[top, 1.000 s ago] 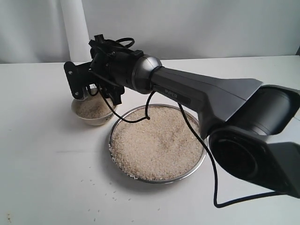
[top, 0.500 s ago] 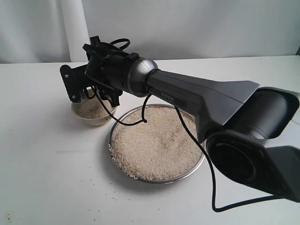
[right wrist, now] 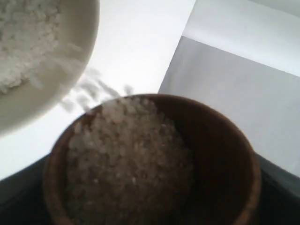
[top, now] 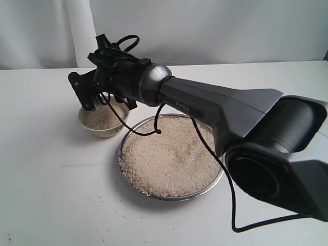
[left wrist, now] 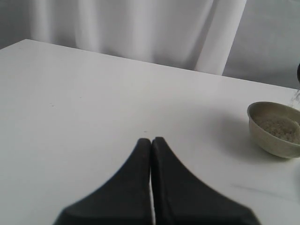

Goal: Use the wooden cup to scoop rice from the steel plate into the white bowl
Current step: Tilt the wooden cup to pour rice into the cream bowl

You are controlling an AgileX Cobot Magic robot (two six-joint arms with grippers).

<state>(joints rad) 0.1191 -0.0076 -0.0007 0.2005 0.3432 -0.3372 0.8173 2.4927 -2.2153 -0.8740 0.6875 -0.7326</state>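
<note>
Right wrist view: right pincer [top: 88,97] grasps the reddish-brown wooden cup [right wrist: 220,140], pouring pale rice grains [right wrist: 126,159] into the cream-white ceramic bowl [right wrist: 42,98]; more tilt likely needed; left pincer [left wrist: 151,145] clenched.

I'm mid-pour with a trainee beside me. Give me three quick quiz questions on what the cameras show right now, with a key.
1. Fill in: the steel plate holds a wide bed of ___.
2. The tipped wooden cup spills grains toward: A the steel plate, B the white bowl, C neither.
3. True or false: the left gripper is shut with nothing in it.
Key: 1 rice; 2 B; 3 true.
</note>
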